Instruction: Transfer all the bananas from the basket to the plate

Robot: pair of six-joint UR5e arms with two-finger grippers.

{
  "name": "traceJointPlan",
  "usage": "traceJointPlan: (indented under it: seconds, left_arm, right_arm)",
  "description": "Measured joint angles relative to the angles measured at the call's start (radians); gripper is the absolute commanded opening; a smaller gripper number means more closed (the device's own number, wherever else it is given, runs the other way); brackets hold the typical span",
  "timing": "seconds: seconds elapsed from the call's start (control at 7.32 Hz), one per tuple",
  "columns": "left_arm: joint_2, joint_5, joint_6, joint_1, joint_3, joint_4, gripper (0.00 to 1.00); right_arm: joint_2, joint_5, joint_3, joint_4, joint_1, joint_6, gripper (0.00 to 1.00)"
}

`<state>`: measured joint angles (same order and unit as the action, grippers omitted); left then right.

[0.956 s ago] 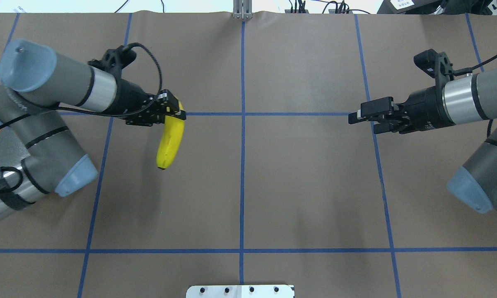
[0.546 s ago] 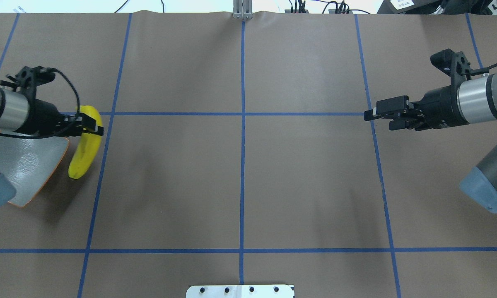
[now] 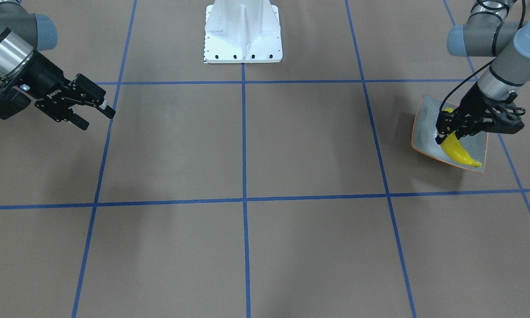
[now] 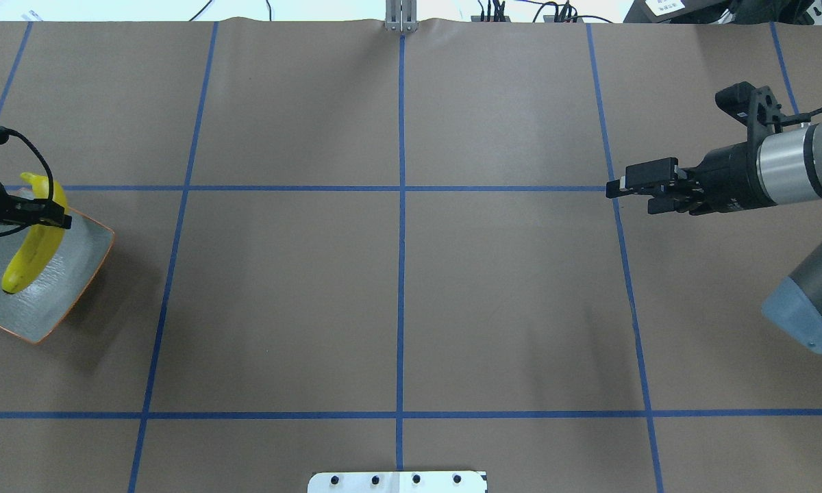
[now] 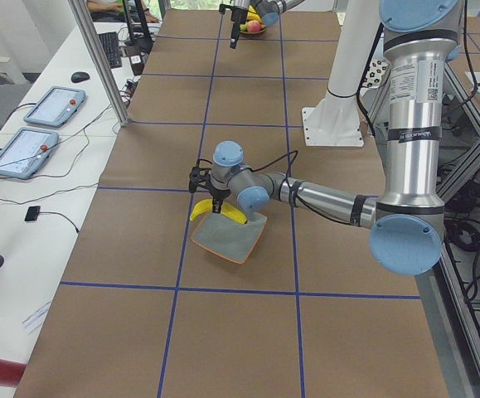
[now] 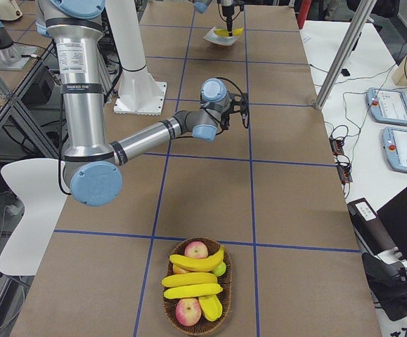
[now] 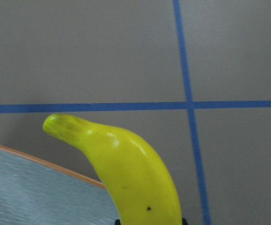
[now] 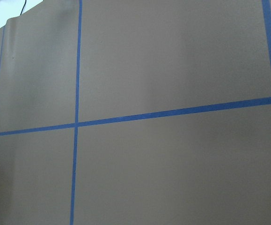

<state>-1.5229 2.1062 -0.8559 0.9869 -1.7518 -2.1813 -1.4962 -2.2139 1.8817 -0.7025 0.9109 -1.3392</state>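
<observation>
The step in hand is the set-down of one banana on the plate. The left end effector is clamped across the banana's middle. It holds the fruit over the grey dish at the robot's left end of the counter. The stem end points toward the plate's near rim, while the other tip points in over the glossy inside, close to the far rim in the front-facing view. Whether that tip already touches the dish cannot be told from these views. The right end effector hangs well apart over bare counter with its fingers spread and nothing between them. The basket sits at the robot's right end of the counter and holds at least three more bananas among some round red-and-yellow fruit, so the task looks to be in its early part. The next move probably calls for a short lowering until the banana's length lies inside the rim. Then the fingers should open — gently, since a smooth curved fruit on a glossy upturned dish could roll or slide out over the edge.
</observation>
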Motion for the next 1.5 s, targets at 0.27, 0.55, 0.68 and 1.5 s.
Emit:
traceJointPlan:
  seconds: [0.27, 0.55, 0.68, 1.5]
  left_arm:
    - [0.012, -0.014, 0.011, 0.0, 0.045, 0.009, 0.0]
    - [0.012, -0.015, 0.012, 0.0, 0.068, 0.01, 0.92]
    - [0.013, -0.015, 0.012, 0.0, 0.07, 0.011, 1.0]
    - [0.015, 0.064, 0.012, 0.056, -0.002, 0.012, 1.0]
  right_arm:
    - [0.002, 0.002, -0.02, 0.0, -0.001, 0.0, 1.0]
    - [0.001, 0.003, -0.026, 0.001, -0.001, 0.0, 1.0]
    - [0.001, 0.002, -0.027, 0.001, -0.001, -0.001, 1.0]
    - [-0.06, -0.002, -0.02, 0.003, 0.04, 0.005, 1.0]
